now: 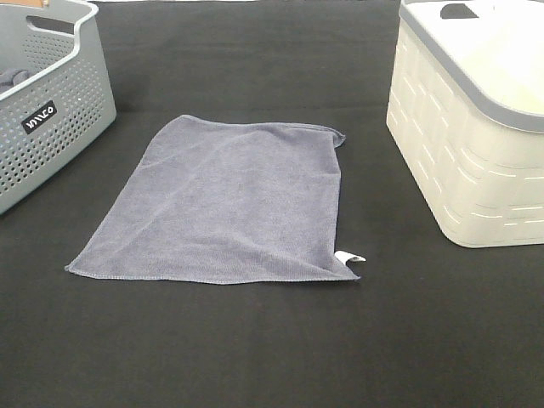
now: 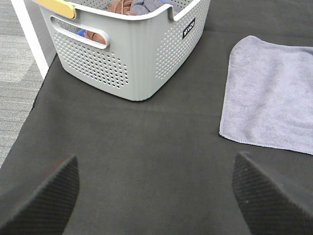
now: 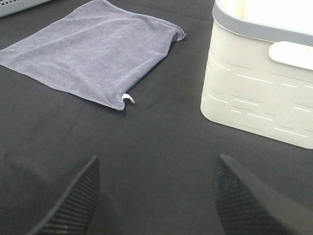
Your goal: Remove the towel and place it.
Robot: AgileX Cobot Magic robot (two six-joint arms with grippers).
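The grey-lavender towel point(image 1: 225, 200) lies flat and spread out on the black table point(image 1: 272, 348), between the two baskets. Its small white tag point(image 1: 349, 257) sticks out at the near right corner. The towel also shows in the left wrist view point(image 2: 271, 93) and in the right wrist view point(image 3: 88, 49). My left gripper point(image 2: 156, 200) is open and empty, over bare table near the towel's left edge. My right gripper point(image 3: 154, 196) is open and empty, over bare table in front of the tag corner. Neither gripper shows in the exterior high view.
A perforated grey basket point(image 1: 51, 110) stands at the left; cloths, brown and bluish, lie inside it point(image 2: 132, 6). A white basket with a grey rim point(image 1: 472, 127) stands at the right. The table's left edge point(image 2: 29, 44) runs beside grey floor.
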